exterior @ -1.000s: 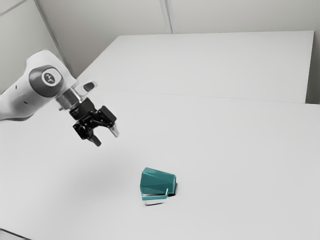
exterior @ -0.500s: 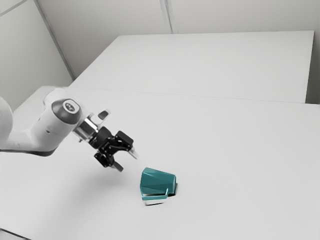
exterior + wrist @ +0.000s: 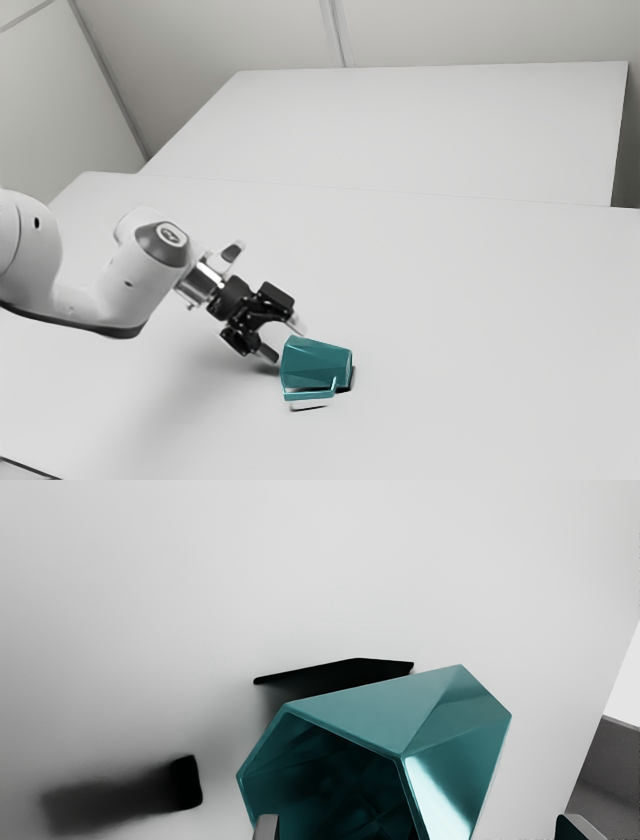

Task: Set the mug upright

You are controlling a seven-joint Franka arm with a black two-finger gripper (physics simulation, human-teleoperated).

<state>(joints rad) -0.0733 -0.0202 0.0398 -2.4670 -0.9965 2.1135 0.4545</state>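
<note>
Mug: seen lying on its side on the table [image 3: 460,290], at the open end of the gripper; the teal body [image 3: 318,364] is tipped over, with its mouth [image 3: 325,780] turned toward the gripper.
Handle: shown on the body's near side in the exterior view [image 3: 309,397], low by the tabletop.
Gripper [image 3: 283,341]: held open, fingers spread wide, with nothing grasped; one fingertip is seen across the mouth, the other out past the outer wall.
Contact: perhaps a slight gap at the rim, though touch cannot be ruled out from these angles.
Done: the approach, judged nearly complete.
Left: a wall to be gripped, the mug to be turned mouth up, set on its base and released.
Risk: the mug could be pushed or rolled if the rim is bumped.
</note>
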